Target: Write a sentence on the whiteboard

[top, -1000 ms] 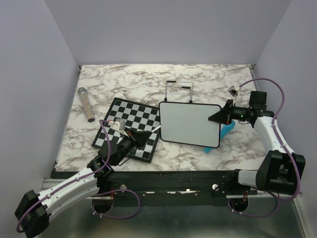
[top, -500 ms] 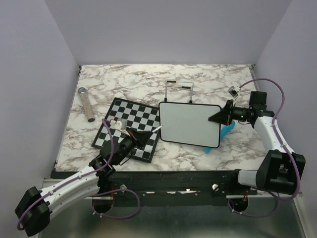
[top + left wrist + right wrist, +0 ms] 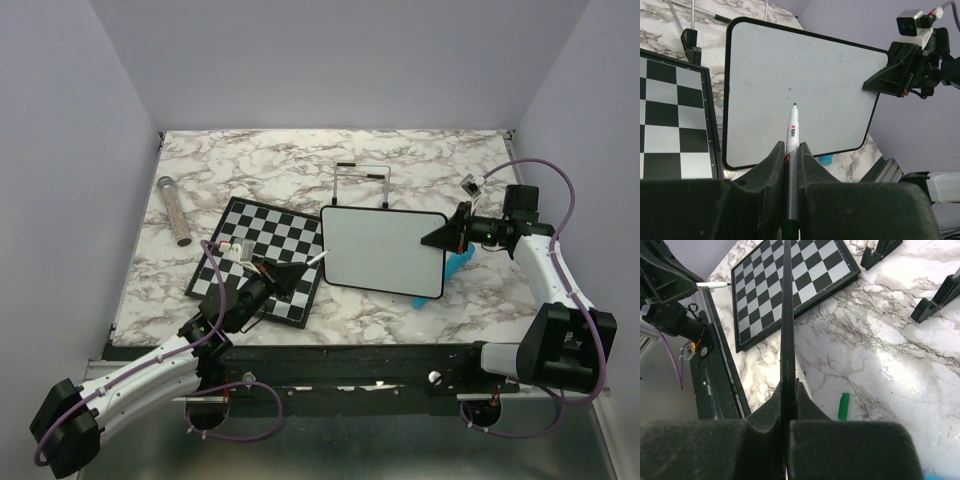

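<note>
My right gripper (image 3: pixel 441 238) clamped the right edge of the whiteboard (image 3: pixel 385 250), centre-right in the top view. My left gripper (image 3: pixel 791 148) pinched a marker (image 3: pixel 792 131), tip toward the board. I couldn't tell what the far-left tube (image 3: pixel 175 210) held.

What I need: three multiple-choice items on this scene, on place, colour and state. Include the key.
1. The chessboard lies where, seen from above? A) left of the whiteboard B) right of it C) on it
2. The loose cap on the table is: A) red B) green C) yellow
3. The whiteboard's face is: A) full of writing B) cracked C) blank
Key: A, top view shows it to the left; B, right wrist view shows green; C, left wrist view shows no lettering.
</note>
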Controlling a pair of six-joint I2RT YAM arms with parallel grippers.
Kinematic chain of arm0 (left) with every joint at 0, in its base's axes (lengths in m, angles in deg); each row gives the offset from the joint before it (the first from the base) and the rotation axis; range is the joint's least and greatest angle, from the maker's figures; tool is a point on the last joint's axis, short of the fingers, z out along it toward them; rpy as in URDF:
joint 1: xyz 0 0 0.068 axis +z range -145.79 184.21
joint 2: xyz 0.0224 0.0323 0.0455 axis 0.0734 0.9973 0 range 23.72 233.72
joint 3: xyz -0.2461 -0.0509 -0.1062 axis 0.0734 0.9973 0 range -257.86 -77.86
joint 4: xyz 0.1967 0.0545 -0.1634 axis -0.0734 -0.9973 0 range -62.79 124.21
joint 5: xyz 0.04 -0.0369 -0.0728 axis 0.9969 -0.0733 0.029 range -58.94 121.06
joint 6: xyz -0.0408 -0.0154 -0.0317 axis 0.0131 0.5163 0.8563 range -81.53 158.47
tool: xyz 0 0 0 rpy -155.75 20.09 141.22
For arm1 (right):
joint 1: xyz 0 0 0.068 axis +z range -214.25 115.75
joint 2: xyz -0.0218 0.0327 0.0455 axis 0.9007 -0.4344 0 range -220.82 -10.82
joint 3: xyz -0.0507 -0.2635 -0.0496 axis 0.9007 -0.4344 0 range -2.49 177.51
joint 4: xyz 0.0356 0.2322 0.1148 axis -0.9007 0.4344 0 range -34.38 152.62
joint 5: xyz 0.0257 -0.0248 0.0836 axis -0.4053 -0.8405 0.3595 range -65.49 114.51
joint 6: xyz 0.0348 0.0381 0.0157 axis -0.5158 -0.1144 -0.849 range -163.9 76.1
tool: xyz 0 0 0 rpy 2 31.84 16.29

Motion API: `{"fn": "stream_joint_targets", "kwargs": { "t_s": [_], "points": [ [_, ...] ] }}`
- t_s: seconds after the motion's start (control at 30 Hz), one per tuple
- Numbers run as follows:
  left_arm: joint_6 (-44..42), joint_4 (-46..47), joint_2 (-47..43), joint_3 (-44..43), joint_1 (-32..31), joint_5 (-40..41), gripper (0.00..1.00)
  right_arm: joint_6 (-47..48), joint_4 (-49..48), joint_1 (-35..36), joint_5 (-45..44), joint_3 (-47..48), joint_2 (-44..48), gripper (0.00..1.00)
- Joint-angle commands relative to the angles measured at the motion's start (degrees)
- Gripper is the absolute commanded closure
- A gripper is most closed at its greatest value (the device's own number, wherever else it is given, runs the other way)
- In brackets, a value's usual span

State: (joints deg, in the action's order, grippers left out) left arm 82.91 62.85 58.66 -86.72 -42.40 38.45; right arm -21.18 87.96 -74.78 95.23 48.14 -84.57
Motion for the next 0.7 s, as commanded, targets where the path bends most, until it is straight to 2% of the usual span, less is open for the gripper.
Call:
{"fn": "stream_joint_targets", "kwargs": {
  "t_s": [0.0,0.47,0.67],
  "points": [
    [0.4,1.2,-1.2,-0.1,0.2,-0.5,1.0,4.4,0.6,-0.2,-3.9,0.9,0.4,1.0],
    [0.6,3.7,-1.0,1.3,0.2,0.1,1.0,4.6,0.7,-0.2,-4.2,1.1,1.0,0.99],
    [0.7,7.5,2.0,1.4,0.5,-0.4,1.0,4.4,0.5,-0.2,-4.7,1.0,0.9,0.99]
  ]
}}
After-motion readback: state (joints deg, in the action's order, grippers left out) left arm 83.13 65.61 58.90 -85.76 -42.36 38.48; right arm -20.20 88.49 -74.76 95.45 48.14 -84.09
